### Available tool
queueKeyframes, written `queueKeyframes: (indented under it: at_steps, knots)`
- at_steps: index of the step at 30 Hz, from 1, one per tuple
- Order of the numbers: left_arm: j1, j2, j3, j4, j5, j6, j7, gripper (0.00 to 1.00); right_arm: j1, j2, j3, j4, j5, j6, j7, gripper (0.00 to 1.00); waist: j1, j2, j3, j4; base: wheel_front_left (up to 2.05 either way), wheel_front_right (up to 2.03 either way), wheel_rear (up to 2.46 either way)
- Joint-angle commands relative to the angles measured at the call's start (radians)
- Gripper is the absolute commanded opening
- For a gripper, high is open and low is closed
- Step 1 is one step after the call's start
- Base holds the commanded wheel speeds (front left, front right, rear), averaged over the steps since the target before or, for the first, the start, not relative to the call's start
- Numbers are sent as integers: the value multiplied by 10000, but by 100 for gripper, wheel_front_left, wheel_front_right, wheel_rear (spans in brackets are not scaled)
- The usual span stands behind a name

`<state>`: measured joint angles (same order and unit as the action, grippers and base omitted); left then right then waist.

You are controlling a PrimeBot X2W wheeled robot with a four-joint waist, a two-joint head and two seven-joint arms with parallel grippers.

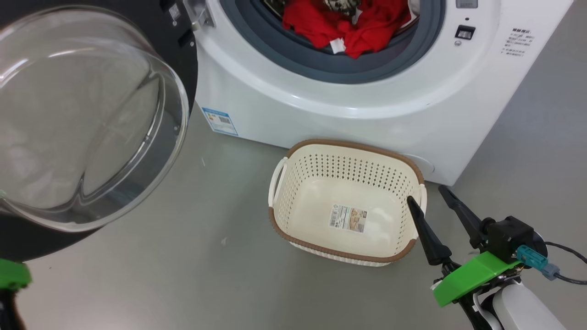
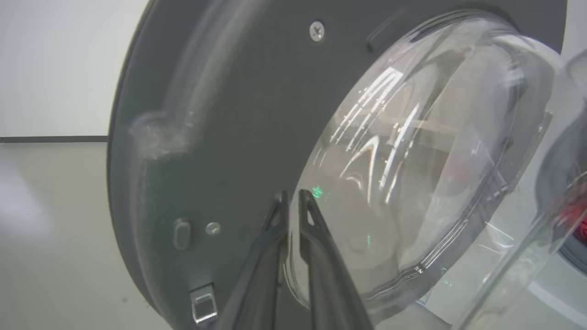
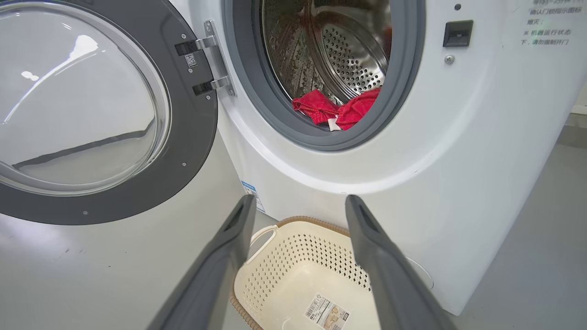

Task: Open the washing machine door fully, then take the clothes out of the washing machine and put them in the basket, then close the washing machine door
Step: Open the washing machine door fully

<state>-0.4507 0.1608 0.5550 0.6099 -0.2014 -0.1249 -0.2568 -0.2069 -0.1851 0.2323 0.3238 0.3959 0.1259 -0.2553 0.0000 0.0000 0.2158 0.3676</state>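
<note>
The washing machine (image 1: 367, 101) stands with its door (image 1: 87, 114) swung wide to the left, the glass bowl bulging toward me. Red clothes (image 1: 348, 23) with a white tag lie at the drum's mouth, also red clothes (image 3: 339, 110) in the right wrist view. The cream basket (image 1: 293, 183) sits empty on the floor before the machine. My left gripper (image 2: 291, 197) is shut, its tips close against the door's dark inner frame (image 2: 229, 114) beside the glass. My right gripper (image 1: 424, 192) is open just right of the basket, nothing between its fingers (image 3: 238, 224).
Grey floor (image 1: 183, 256) spreads left of and in front of the basket. A blue label (image 1: 220, 121) is on the machine's lower front. The door's hinge (image 3: 211, 64) sits at the opening's left. A cable (image 1: 568, 263) trails from my right wrist.
</note>
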Motion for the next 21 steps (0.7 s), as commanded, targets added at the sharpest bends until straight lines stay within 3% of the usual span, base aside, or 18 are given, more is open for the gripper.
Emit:
queueKeyframes:
  at_steps: [1, 3, 4, 5, 6, 12, 21]
  knots:
    - [336, 384, 31, -486, -133, -54, -49, 33, 135, 42, 171, -220, -102, 48, -65, 100, 0, 0, -217, -76, 0, 0, 0]
    - [691, 235, -251, -903, -320, -55, -49, 45, 219, 82, 149, -238, -84, 48, -65, 100, 0, 0, -338, -116, 0, 0, 0]
    - [865, 138, -403, -1111, -413, -55, -49, 60, 253, 95, 143, -249, -78, 48, -65, 100, 0, 0, -387, -140, 0, 0, 0]
    - [1041, 55, -531, -1299, -483, -55, -49, 87, 290, 108, 138, -257, -72, 48, -65, 100, 0, 0, -442, -167, 0, 0, 0]
    - [1214, -42, -622, -1487, -506, -55, -49, 100, 327, 120, 141, -264, -64, 48, -65, 100, 0, 0, -493, -196, 0, 0, 0]
    - [2059, -361, -1573, -2496, -724, -56, -49, 100, 489, 165, 112, -305, -36, 48, -65, 100, 0, 0, -739, -482, 0, 0, 0]
    - [2911, -239, -2834, -3405, -1010, -57, -49, 100, 726, 253, -191, -429, -59, 48, -65, 100, 0, 0, -887, -1083, 0, 0, 0]
